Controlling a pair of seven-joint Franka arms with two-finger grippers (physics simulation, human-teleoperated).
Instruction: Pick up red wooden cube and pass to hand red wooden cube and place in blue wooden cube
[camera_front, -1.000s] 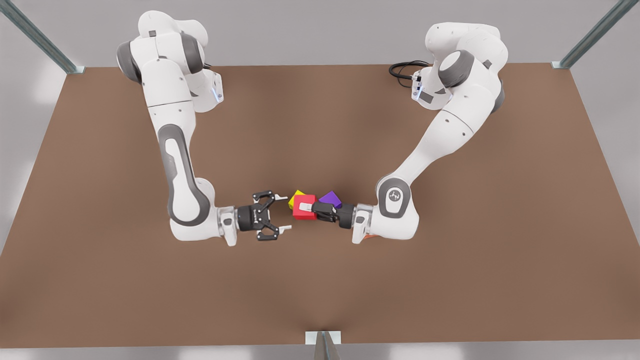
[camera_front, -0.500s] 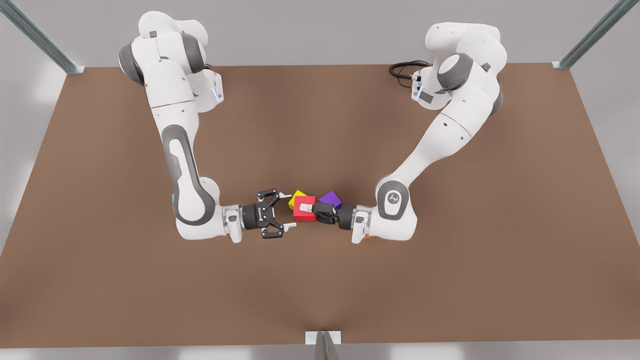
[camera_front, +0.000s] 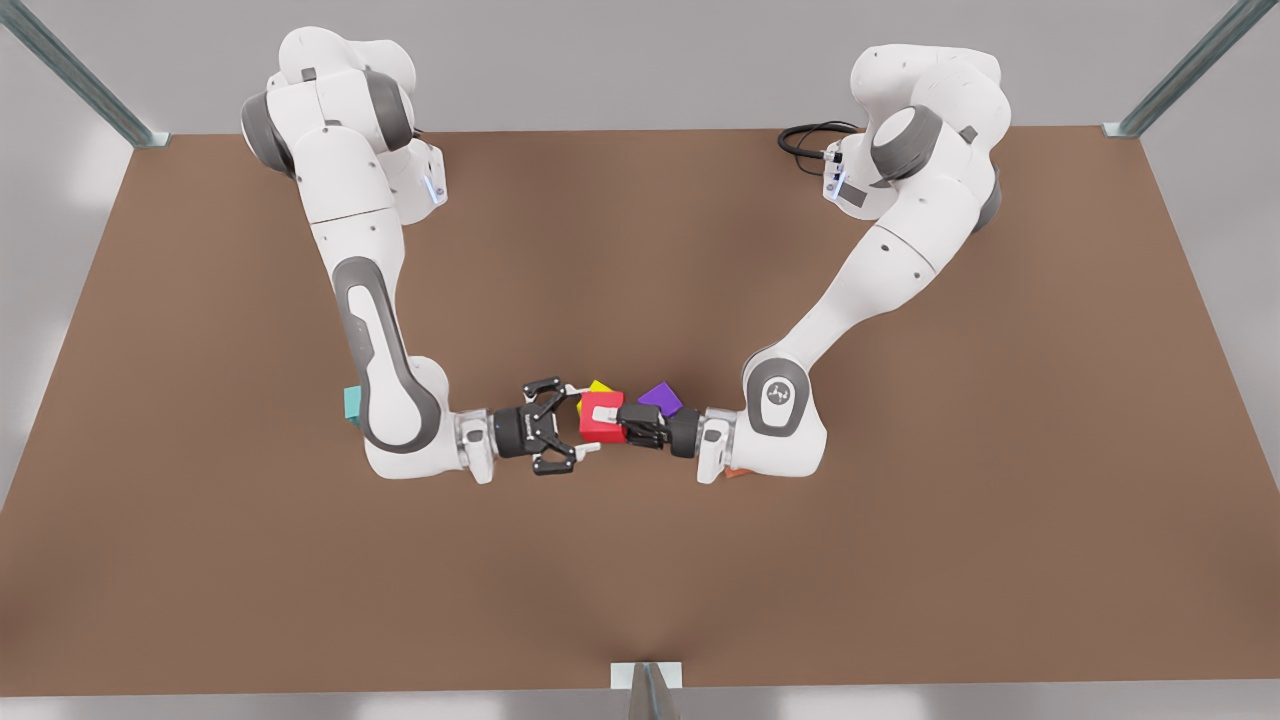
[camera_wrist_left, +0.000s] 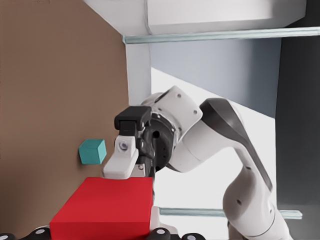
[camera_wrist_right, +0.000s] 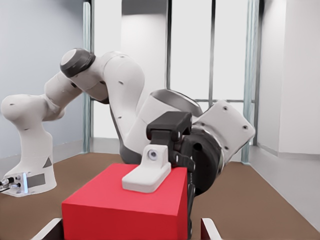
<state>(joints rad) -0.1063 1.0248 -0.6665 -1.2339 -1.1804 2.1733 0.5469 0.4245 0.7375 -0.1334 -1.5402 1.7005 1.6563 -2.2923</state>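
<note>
Front view. Item 1: red wooden cube (camera_front: 592, 430), held above mid-tabletop (camera_front: 640, 250), clamped in left claw (camera_front: 608, 418), which reaches in from 3 o'clock; one pale pad lies across the cube's upper face. Item 2: right claw (camera_front: 581, 420), arriving from 9 o'clock, fingers spread wide, tips flanking the cube's near edge, not gripping. Item 3: blue wooden cube (camera_front: 352, 403), on the tabletop well apart at 9 o'clock of the red one, partly behind the right arm's elbow. Items 4–5: yellow cube (camera_front: 598, 386) at 12 o'clock and purple cube (camera_front: 660, 398) at 2 o'clock of the red cube, lower down.

Left wrist view. Red cube (camera_wrist_left: 105, 207) close ahead; right claw just beyond it; blue cube (camera_wrist_left: 92, 151) farther off, alone.

Right wrist view. Red cube (camera_wrist_right: 125, 210) between the right claw's parted fingertips (camera_wrist_right: 50, 227).

Status, judged: pick-up done; handover under way, second grip not yet closed; release, carry and placing at the blue cube remain.
</note>
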